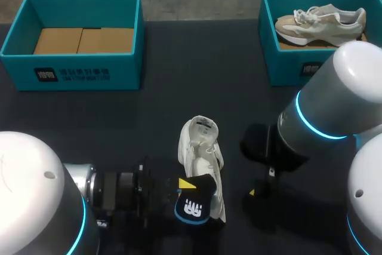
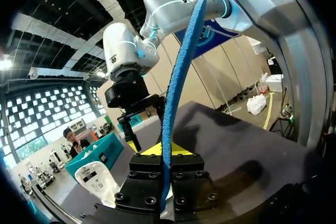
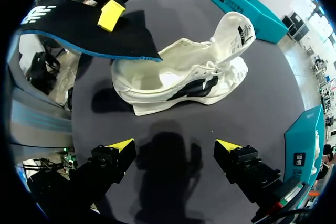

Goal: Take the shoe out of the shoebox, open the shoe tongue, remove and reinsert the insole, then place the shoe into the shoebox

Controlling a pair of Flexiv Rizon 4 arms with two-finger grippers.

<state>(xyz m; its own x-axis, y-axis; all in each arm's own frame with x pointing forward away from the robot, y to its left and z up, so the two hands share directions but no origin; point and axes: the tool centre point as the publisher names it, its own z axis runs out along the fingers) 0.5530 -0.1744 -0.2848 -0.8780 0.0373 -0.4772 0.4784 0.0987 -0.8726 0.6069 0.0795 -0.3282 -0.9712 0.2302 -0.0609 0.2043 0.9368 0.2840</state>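
The head view takes in both boxes. A teal cardboard shoebox (image 1: pixel 71 70) with brown card in its bottom stands at the far left of the dark worktop (image 1: pixel 179 88). A second teal shoebox (image 1: pixel 271 58) at the far right holds a beige trainer (image 1: pixel 322 21).

The white lace-up shoe (image 1: pixel 200 150) rests near the worktop's middle, outside both boxes. The right wrist view shows its tongue folded out forwards and its side turned to the right claw (image 3: pixel 176 148).

The black insole with a blue underside (image 3: pixel 84 30) is out of the shoe, held above its heel end. The left wrist view shows the insole edge-on, a blue strip rising from between the fingers of the left claw (image 2: pixel 164 153), which is clamped on it.

The left arm comes in low from the near left corner, its claw pointing across toward the shoe. The right arm bends in from the right. Its claw is low over the worktop just beside the shoe, its fingers spread wide and gripping nothing.
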